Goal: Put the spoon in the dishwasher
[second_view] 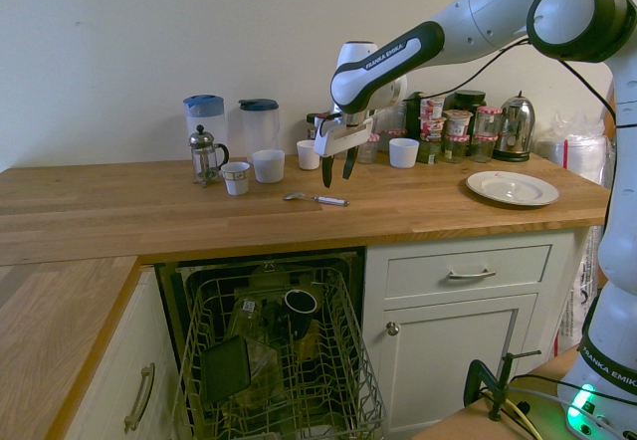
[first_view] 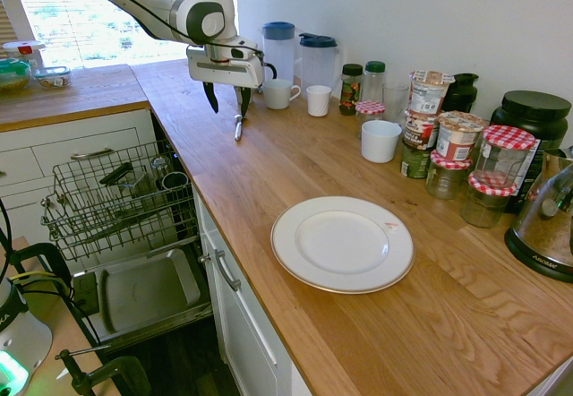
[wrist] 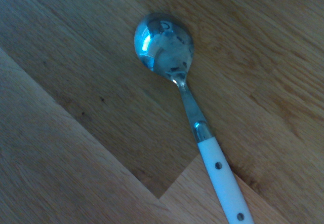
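Close to the wrist camera, spoon [wrist: 164, 46] lying flat on wooden counter [first_view: 295, 163]: shiny metal bowl, seemingly white riveted handle. Gripper [second_view: 337, 168] hangs above it, fingers spread wide, empty, touching nothing.

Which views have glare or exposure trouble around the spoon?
First exterior view: window blown out behind the arm, spoon small but visible under the open gripper. Second exterior view: even light, spoon clear on the counter. Wrist view: dim with a blue cast, spoon sharp, bright reflections in its bowl.
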You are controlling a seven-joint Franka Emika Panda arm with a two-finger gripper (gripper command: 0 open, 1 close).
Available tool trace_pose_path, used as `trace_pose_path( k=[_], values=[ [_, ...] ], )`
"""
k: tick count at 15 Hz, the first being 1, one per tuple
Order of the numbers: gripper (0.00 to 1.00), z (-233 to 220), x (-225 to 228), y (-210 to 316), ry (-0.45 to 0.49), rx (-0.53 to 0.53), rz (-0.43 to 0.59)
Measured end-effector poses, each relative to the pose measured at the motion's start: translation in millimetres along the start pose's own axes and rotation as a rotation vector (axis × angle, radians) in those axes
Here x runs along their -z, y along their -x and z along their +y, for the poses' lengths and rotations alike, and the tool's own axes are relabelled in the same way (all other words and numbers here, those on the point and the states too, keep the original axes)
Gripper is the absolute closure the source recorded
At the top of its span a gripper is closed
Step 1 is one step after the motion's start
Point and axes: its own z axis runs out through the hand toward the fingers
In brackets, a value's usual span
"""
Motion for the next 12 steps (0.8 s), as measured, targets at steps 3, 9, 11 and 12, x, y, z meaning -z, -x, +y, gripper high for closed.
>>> trace_pose_path(
  k=[3, 9, 11, 12],
  values=[
    [0.0, -9.8, -4.8, -0.4, -0.027, 0.082, 0.023],
    [0.0, -32.4, -42.2, -18.5, -0.079, 0.165, 0.064],
    [0.0, -33.0, -56.7, -26.8, -0.082, 0.167, 0.061],
    [0.0, -34.4, -62.5, -29.6, -0.087, 0.169, 0.06]
  ],
)
